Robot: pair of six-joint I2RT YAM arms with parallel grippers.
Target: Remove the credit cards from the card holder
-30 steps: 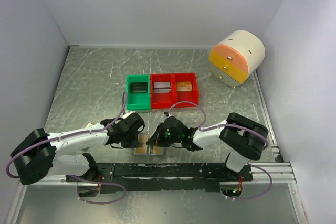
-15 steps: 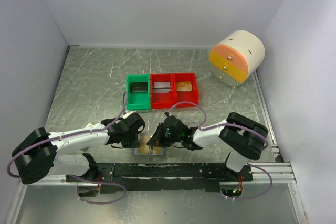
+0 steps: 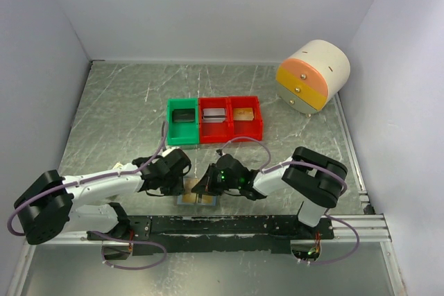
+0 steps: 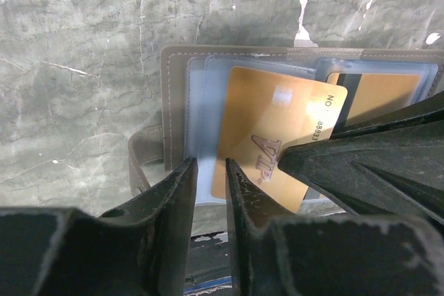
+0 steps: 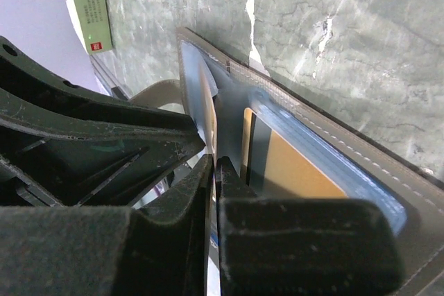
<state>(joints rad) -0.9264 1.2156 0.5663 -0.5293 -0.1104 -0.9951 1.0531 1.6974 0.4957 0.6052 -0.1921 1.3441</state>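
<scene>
As the card holder (image 4: 173, 102) lies open at the table's near edge, the right gripper (image 5: 214, 171) pinches the tilted orange credit card (image 4: 267, 126). Just left, the left gripper (image 4: 211, 178) is a narrow slit apart over the blue pocket (image 4: 205, 102).

One green bin (image 3: 182, 137) and two red bins (image 3: 214, 135) sit in a row on the grey table (image 3: 118, 112); a round white tub (image 3: 313, 74) with an orange-yellow face stands at the back right.
</scene>
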